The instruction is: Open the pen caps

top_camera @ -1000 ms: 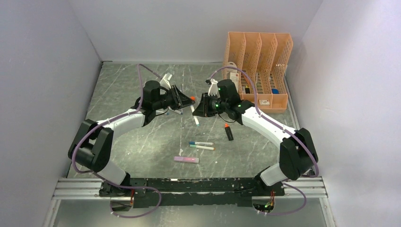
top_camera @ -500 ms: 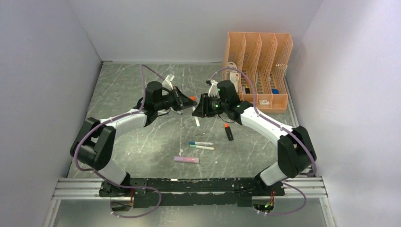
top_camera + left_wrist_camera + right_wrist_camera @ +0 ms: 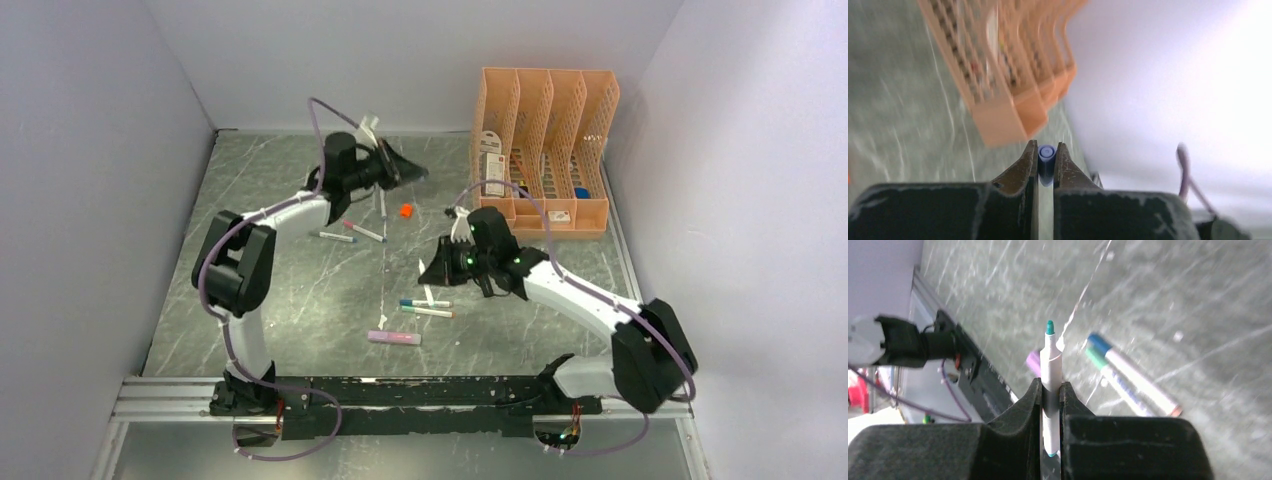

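Nearest, a pink pen (image 3: 393,338) and two capped pens (image 3: 425,303) lie on the desk (image 3: 300,300). Just over them the right tool (image 3: 1050,390) clamps a bare-tipped white pen (image 3: 1050,365) at mid-barrel. Beyond, an orange cap (image 3: 405,211) lies loose. Farthest, the left tool (image 3: 1046,150) pinches a small blue cap (image 3: 1046,157), raised, short of the peach organiser (image 3: 545,130). All look light, stiff, slick: I'd grip barrels centrally, caps by their sides.

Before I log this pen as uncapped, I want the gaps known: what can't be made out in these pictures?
- Left wrist view: the left gripper hides all but the end of the blue cap it pinches; the organiser is motion-blurred.
- Right wrist view: the right gripper covers the gripped sides of the white pen.
- Top view: the held cap is too small to make out; the organiser's contents sit behind mesh.
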Controlling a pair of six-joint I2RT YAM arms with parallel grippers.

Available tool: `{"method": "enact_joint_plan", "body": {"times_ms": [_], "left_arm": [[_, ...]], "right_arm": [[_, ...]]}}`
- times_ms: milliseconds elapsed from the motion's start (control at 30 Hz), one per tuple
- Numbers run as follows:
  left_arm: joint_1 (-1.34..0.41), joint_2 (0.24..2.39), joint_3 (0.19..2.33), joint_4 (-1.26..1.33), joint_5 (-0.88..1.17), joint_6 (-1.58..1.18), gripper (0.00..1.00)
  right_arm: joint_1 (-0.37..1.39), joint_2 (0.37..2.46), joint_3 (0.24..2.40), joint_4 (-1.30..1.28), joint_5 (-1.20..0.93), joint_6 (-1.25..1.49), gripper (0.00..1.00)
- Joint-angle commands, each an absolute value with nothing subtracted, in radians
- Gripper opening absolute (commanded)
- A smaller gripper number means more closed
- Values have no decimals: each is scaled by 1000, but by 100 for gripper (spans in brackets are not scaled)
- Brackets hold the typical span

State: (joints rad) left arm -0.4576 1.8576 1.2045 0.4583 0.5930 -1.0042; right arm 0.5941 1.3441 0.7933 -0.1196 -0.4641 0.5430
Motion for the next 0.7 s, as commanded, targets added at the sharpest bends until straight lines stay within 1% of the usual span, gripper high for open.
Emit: {"method": "enact_joint_plan", "body": {"times_ms": [0,100,200,300,433,533,667], "left_arm": [[-360,1966,1403,542,568,-1021,7],[-322,2023,1512,439,609,-997,7],[-329,2026,1535,295,617,-915,7],[-369,2039,1555,104,595,-785,9],[-455,2089,1659,-195,417,-581,9],[-479,2132,1699,-276,334,-524,9],[-491,2187,1759,-327,303,-505,9]], "right_arm": [[640,1205,718,-222,-453,608,0],[641,1126,695,-288,-385,621,0],[623,1142,770,-448,-210,550,0],[580,1255,866,-579,-3,487,0],[544,1410,977,-672,252,438,0],[528,1506,1037,-701,368,416,0],[515,1585,1051,-713,465,408,0]]}}
